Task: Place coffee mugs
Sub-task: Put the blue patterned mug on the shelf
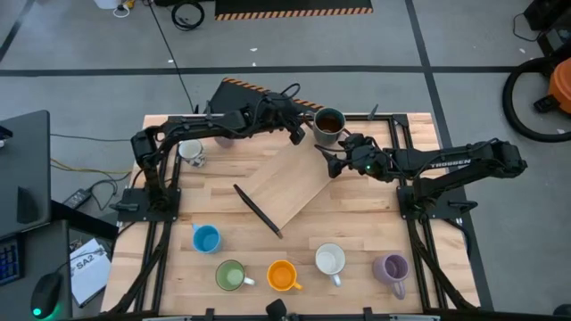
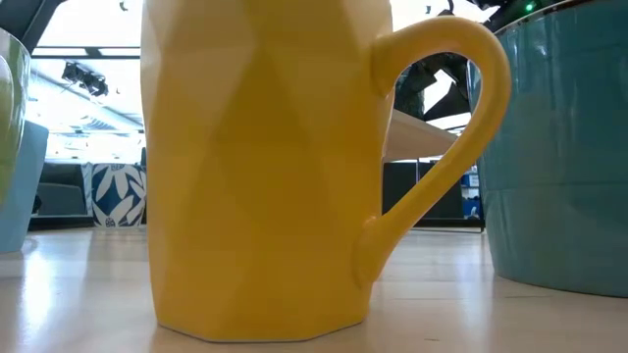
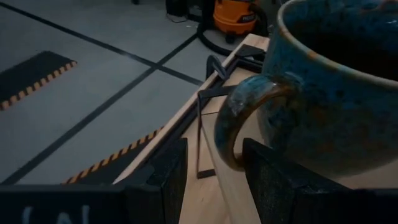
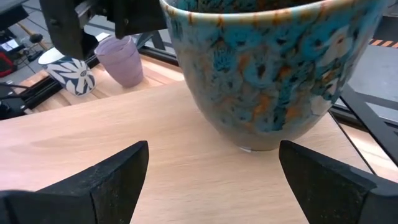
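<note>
The dark mug with a brown inside (image 1: 328, 123) stands upright on its base on the raised wooden board near the table's far edge. My left gripper (image 1: 302, 134) reaches it from the table's left, open, with one finger on either side of the mug's handle (image 3: 233, 124). My right gripper (image 1: 333, 160) is open just on the near side of the mug, whose wall (image 4: 267, 68) fills the right wrist view between the spread fingers. A white patterned mug (image 1: 190, 152) and a lilac mug (image 4: 121, 59) stand at the far left. Blue (image 1: 206, 238), green (image 1: 230, 275), orange (image 1: 282, 275), white (image 1: 330, 259) and lilac (image 1: 391, 267) mugs stand along the near edge. My left gripper has the dark mug's handle (image 3: 231, 149) between its two open fingers, which come level from the table's left. The handle's lower end lies close to one finger (image 3: 267, 177), and I cannot tell whether they touch. The mug stands on the raised board.
A wooden board (image 1: 285, 189) lies slantwise in the table's middle, with a dark stick (image 1: 257, 209) along its near-left edge. The orange mug (image 2: 265, 167) fills the low view. Black frame rails (image 1: 406, 192) run along the table's sides.
</note>
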`<state>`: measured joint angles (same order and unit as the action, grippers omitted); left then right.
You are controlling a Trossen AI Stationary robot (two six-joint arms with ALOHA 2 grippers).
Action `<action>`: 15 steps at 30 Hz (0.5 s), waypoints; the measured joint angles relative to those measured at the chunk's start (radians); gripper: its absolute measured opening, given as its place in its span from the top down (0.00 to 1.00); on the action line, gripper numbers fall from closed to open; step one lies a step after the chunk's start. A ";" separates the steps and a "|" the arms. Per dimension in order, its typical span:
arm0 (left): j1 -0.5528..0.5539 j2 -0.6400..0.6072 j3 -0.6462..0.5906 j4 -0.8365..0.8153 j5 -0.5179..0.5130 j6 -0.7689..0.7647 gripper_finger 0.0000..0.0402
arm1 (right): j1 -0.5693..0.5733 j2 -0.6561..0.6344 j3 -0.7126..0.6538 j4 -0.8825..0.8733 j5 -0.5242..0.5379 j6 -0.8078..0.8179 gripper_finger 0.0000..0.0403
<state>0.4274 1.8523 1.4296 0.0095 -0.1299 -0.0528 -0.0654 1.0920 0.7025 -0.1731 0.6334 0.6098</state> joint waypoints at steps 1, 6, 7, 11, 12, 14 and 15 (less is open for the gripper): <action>0.000 0.000 0.000 0.004 -0.009 0.008 0.60 | 0.000 0.000 0.000 0.001 0.000 0.000 0.09; 0.008 0.000 0.000 0.036 -0.019 0.047 0.60 | -0.006 0.000 0.000 0.005 0.001 -0.003 0.09; 0.010 0.000 0.000 0.044 -0.019 0.048 0.60 | -0.008 0.000 0.000 0.009 0.000 -0.005 0.09; 0.015 0.000 0.000 0.056 -0.019 0.050 0.60 | -0.011 0.000 0.000 0.021 0.000 -0.009 0.09; 0.015 0.000 0.000 0.057 -0.019 0.050 0.60 | -0.011 0.000 0.000 0.022 0.000 -0.009 0.09; 0.014 0.000 0.000 0.057 -0.019 0.050 0.60 | -0.009 0.000 0.000 0.020 0.000 -0.010 0.09; 0.014 0.000 0.000 0.056 -0.019 0.050 0.60 | -0.007 0.000 0.000 0.016 0.001 -0.010 0.09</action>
<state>0.4412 1.8523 1.4300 0.0660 -0.1490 -0.0032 -0.0725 1.0920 0.7025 -0.1572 0.6340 0.5999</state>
